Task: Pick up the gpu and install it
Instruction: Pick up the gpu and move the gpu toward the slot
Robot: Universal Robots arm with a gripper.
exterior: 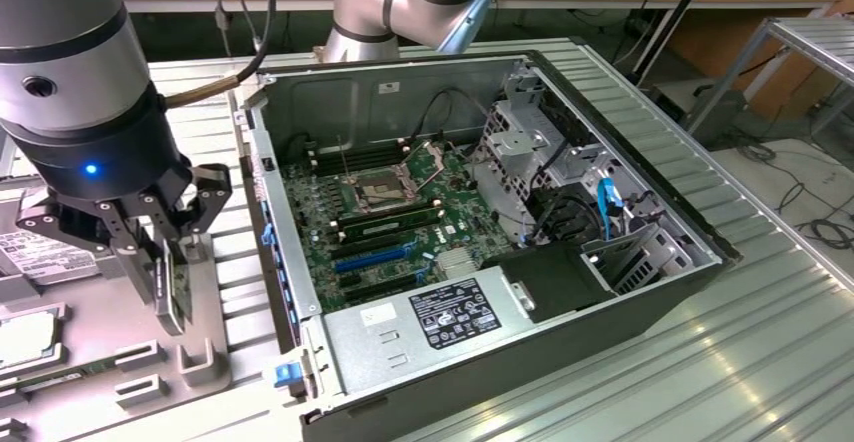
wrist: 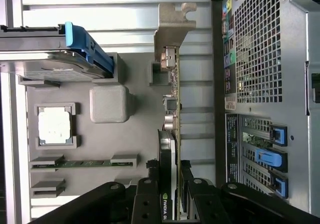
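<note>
The gpu (exterior: 171,297) stands on edge between my gripper's (exterior: 160,282) fingers, over the grey parts tray (exterior: 214,302) at the exterior view's left. In the wrist view the gpu (wrist: 174,99) appears edge-on, its silver bracket (wrist: 172,22) at the far end, and the gripper (wrist: 169,186) is shut on the card with a black finger (wrist: 148,196) on each face. Whether the card's lower edge still touches the tray I cannot tell. The open computer case (exterior: 694,232) lies beside the tray, with the motherboard (exterior: 387,202) and its blue slots (exterior: 374,257) exposed.
The tray (wrist: 145,114) also holds a silver hard drive (wrist: 47,67) in a blue caddy, a processor (wrist: 54,125) and a green memory stick (wrist: 82,162). The case's rear panel (wrist: 265,59) with blue slot latches (wrist: 270,156) stands close beside the card. A power supply (exterior: 427,322) fills the case's near corner.
</note>
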